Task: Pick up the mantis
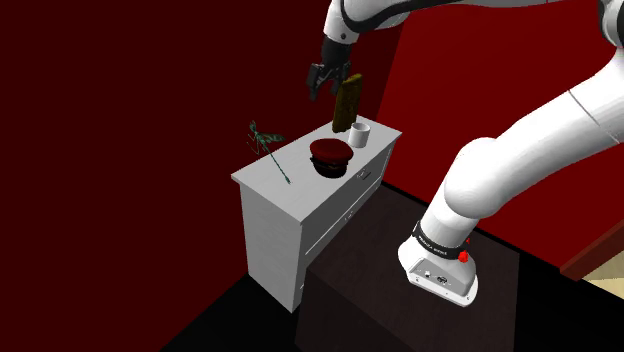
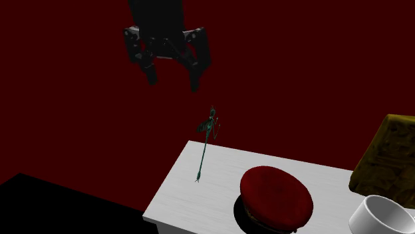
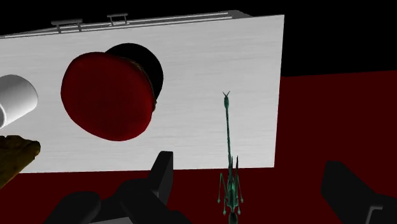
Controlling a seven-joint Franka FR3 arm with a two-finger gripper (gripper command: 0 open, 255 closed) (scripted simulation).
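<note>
The mantis is a thin dark-green figure with a long straight tail. It stands at the far-left edge of the white dresser top in the shoulder view. In the second exterior view it rises at the top's back edge, tail lying on the white surface. My black gripper hangs open well above it, touching nothing. Seen from the wrist, the mantis lies between the spread fingers of the gripper, nearer one finger, its front half past the dresser edge.
A dark red cap with a black brim lies mid-top. A white cup and a tall brown block stand at the end near the arm. Dark red walls close behind; drawers with handles face the stand.
</note>
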